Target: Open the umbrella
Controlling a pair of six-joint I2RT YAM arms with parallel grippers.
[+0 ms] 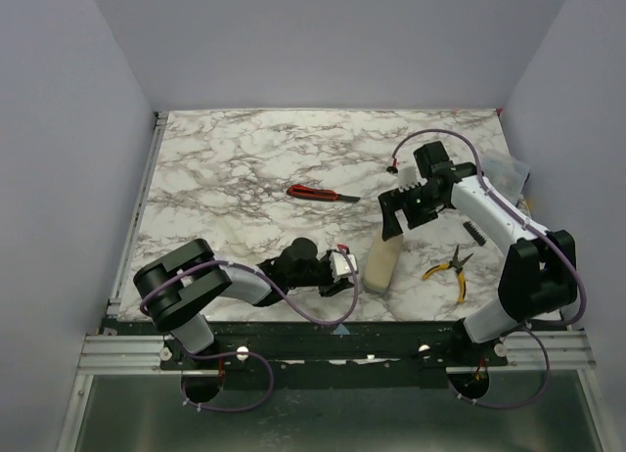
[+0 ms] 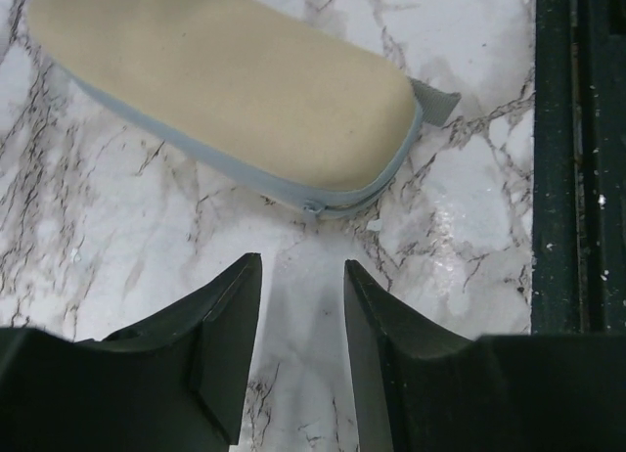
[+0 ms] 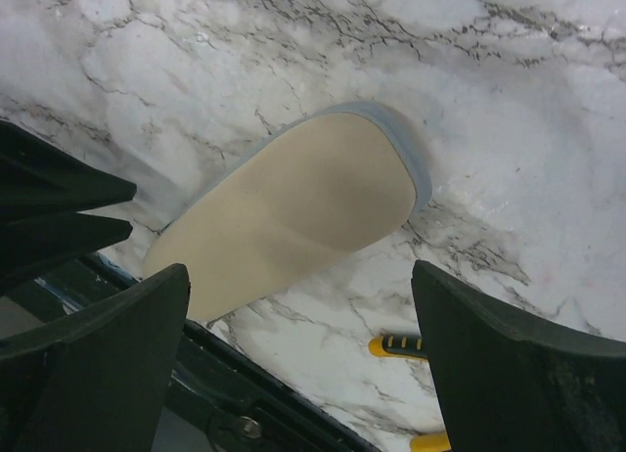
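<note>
Fingers on the left (image 2: 230, 325), narrowly parted and empty, face the umbrella (image 2: 225, 90), probably light and soft-sided, lying zipped near the front edge of the bench (image 1: 215, 178), right of middle, best pinched across its width; fingers on the right (image 3: 489, 354) gape above it.

The marble-patterned table (image 1: 225, 178) carries the beige, grey-edged umbrella (image 1: 383, 264), lying flat and folded near the front edge. A red-handled cutter (image 1: 313, 193) lies farther back near the middle. Yellow-handled pliers (image 1: 452, 271) lie just right of the umbrella.
</note>
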